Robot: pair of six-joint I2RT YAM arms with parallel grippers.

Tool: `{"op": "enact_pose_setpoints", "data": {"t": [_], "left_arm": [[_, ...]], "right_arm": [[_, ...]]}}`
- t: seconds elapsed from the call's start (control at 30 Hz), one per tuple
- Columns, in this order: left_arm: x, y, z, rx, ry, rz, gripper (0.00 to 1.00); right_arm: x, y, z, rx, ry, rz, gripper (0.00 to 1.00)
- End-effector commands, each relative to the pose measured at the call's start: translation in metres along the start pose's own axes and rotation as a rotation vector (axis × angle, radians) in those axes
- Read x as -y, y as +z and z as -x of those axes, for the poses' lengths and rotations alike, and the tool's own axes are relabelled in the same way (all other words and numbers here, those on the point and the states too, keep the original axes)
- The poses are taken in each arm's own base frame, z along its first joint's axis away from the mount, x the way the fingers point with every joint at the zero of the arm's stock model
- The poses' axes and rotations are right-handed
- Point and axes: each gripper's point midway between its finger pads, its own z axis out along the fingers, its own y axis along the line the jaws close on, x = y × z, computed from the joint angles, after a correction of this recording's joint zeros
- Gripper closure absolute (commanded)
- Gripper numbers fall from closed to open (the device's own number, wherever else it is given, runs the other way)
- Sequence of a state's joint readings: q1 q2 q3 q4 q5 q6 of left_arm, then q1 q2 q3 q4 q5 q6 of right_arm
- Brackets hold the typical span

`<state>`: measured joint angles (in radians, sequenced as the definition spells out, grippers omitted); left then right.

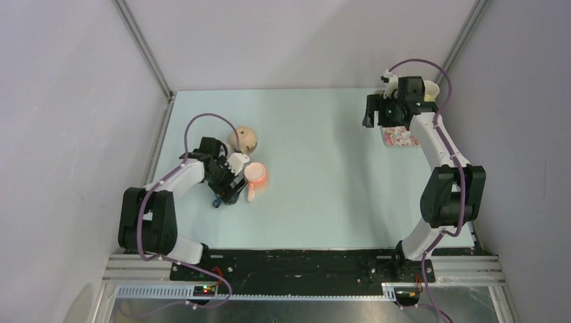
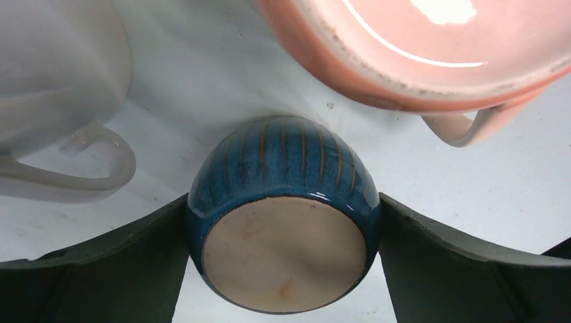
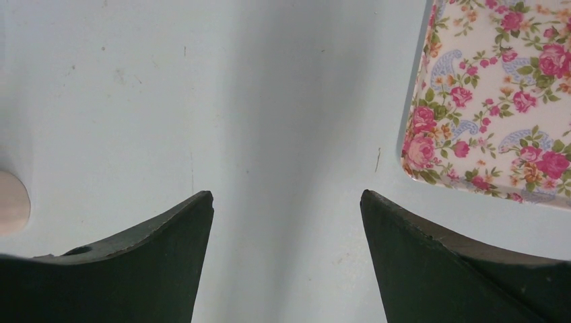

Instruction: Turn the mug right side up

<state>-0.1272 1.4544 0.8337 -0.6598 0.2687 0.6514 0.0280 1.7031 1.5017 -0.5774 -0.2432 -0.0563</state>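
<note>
Top external view shows us the pale tabletop point(image 1: 316, 168). On the left wrist view we see a pink mug point(image 2: 417, 47) and a white mug point(image 2: 54, 74) beyond the blue striped mug point(image 2: 283, 161). Its bare base faces us, mouth pointing away, long axis along the left claw point(image 2: 283, 205). That claw is released, spread wide, fingers point(image 2: 121, 269) touching the belly. The right claw point(image 3: 286, 202) hangs released beside a floral tile point(image 3: 491, 101).
</note>
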Motion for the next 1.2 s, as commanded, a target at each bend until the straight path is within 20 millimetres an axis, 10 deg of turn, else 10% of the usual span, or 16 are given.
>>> {"op": "enact_pose_setpoints", "data": {"t": [0.0, 0.13, 0.33, 0.77, 0.9, 1.17], "left_arm": [[-0.004, -0.001, 0.007, -0.013, 0.008, 0.016, 0.00], [-0.003, -0.001, 0.010, -0.004, 0.007, 0.008, 0.16], [-0.006, -0.018, 0.021, 0.034, 0.016, 0.038, 0.96], [-0.010, -0.143, 0.092, 0.335, 0.005, 0.146, 1.00], [0.005, -0.204, 0.150, 0.565, -0.003, 0.095, 1.00], [0.048, -0.257, 0.269, 0.816, -0.086, -0.426, 1.00]], "right_arm": [[-0.005, -0.009, 0.013, 0.058, -0.007, 0.013, 0.15], [-0.007, -0.011, 0.013, 0.061, -0.008, 0.020, 0.15], [-0.015, -0.021, 0.021, 0.084, -0.007, 0.049, 0.15], [-0.084, -0.070, 0.049, 0.146, -0.070, 0.320, 0.15], [-0.125, -0.100, 0.063, 0.222, -0.078, 0.528, 0.15], [-0.183, -0.138, 0.060, 0.327, -0.014, 0.926, 0.15]]}}
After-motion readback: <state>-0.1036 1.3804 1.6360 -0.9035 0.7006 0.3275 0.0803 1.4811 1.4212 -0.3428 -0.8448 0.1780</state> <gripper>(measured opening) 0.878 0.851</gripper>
